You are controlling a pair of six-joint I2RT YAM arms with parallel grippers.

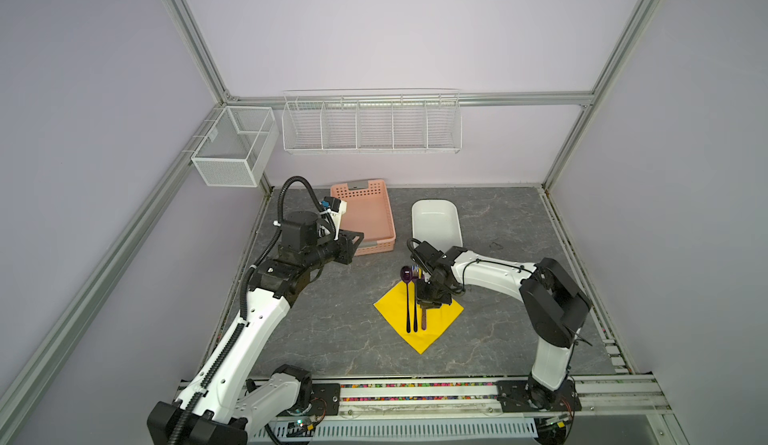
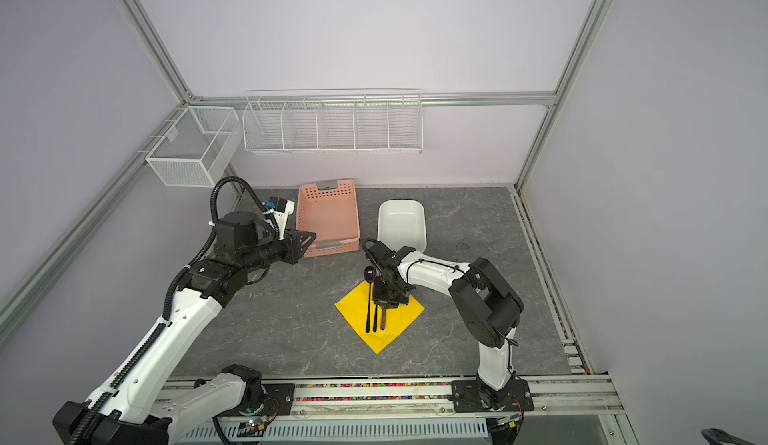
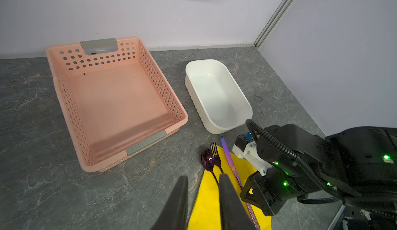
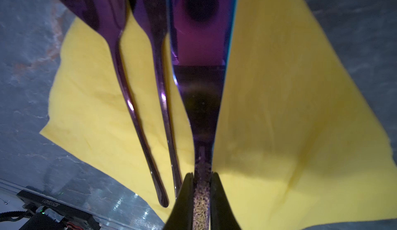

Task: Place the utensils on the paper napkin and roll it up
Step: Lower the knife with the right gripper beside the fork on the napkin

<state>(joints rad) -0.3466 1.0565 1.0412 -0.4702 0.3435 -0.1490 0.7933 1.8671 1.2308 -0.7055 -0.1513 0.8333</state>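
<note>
Furthest left we find the left gripper [image 1: 352, 242], which hangs off the table [image 1: 324, 330] just in front of the near left corner of the pink basket [image 1: 370, 214]; in the left wrist view its two dark fingers [image 3: 232, 203] stand a little apart with only air between them, so we read it as partly open and gripping nothing.

Moving right, the paper napkin [image 1: 390, 310] lies on the table near the middle, turned corner-on like a diamond; in both top views the utensils [image 1: 414, 310] run side by side along its diagonal, handles toward the robot's base and heads toward the far corner. The spoon [image 1: 406, 274] is leftmost, its bowl past the far corner over bare table; the fork [image 1: 414, 270] sits just beside it, its tines also past the edge; the knife [image 1: 424, 321] is rightmost, just beside the fork.

The right gripper [image 4: 202, 196] is closed on the knife's textured handle, one finger on each side; we cannot tell whether the knife rests on the sheet or sits just above it.

Further right and farther back stands the white tub [image 1: 436, 222]; it sits beside the basket but apart from it.
</note>
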